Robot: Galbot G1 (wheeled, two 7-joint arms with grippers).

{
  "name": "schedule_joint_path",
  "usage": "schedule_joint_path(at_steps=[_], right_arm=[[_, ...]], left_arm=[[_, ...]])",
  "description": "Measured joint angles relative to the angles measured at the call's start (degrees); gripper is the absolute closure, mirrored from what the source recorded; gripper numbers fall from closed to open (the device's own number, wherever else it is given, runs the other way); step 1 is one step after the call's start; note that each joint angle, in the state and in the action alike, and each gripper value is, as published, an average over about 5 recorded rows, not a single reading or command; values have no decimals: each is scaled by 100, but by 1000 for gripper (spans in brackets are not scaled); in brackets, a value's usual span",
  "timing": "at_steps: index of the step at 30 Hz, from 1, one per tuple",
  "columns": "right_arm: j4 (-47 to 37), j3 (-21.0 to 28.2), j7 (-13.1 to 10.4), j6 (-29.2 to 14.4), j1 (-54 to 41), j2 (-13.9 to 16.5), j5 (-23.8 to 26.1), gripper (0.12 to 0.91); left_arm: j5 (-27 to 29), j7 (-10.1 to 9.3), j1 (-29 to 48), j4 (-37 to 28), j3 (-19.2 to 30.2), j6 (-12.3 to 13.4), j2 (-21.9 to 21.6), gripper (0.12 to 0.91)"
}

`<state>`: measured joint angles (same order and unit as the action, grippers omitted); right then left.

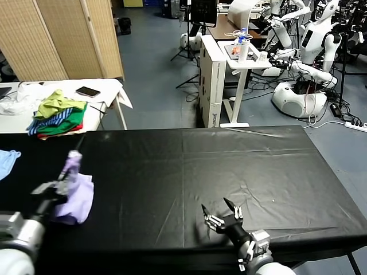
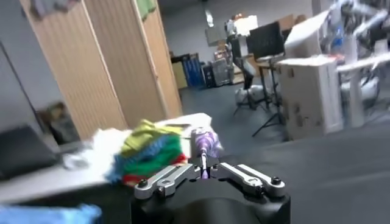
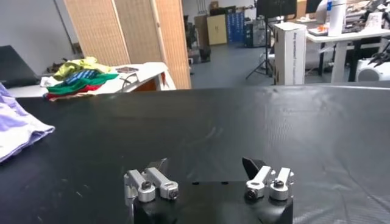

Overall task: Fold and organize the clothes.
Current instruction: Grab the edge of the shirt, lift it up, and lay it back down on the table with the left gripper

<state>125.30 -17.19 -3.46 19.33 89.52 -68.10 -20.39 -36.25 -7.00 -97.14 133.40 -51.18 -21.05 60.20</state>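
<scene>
One lavender T-shirt (image 1: 74, 192), apparently pinched by left gripper (image 1: 62, 182).

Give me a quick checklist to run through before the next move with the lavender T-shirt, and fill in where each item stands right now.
1. Left gripper shut on the T-shirt: ok, a bunched bit of purple cloth is pinched between its fingers.
2. Shirt spread flat for folding: not ok, it hangs crumpled near the left edge of the black table.
3. Right gripper free: ok, open, empty, low over the table's near edge.
4. Shirt apart from the light blue garment: ok.
5. Which face is up: cannot tell.
</scene>
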Motion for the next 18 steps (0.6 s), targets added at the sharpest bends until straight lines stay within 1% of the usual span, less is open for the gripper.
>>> schedule_joint_path(at_steps=[3, 5, 10, 16, 17, 18], right_arm=[[26, -8, -1, 1, 49, -10, 42, 118], [39, -5, -2, 3, 66, -12, 61, 118], [71, -2, -7, 14, 90, -11, 83, 118], [125, 10, 18, 36, 87, 20, 81, 118], [133, 17, 29, 42, 76, 34, 70, 118], [139, 28, 39, 49, 59, 51, 50, 118]], left_arm=[[-63, -107, 174, 115, 516, -66, 284, 853], [9, -139, 275, 135, 825, -87, 473, 853], [491, -122, 407, 8, 1478, -50, 960, 853], [1157, -86, 423, -358, 2215, 58, 1625, 853], [1237, -79, 415, -412, 2336, 67, 1736, 849], [1309, -69, 407, -458, 2452, 73, 1842, 828]])
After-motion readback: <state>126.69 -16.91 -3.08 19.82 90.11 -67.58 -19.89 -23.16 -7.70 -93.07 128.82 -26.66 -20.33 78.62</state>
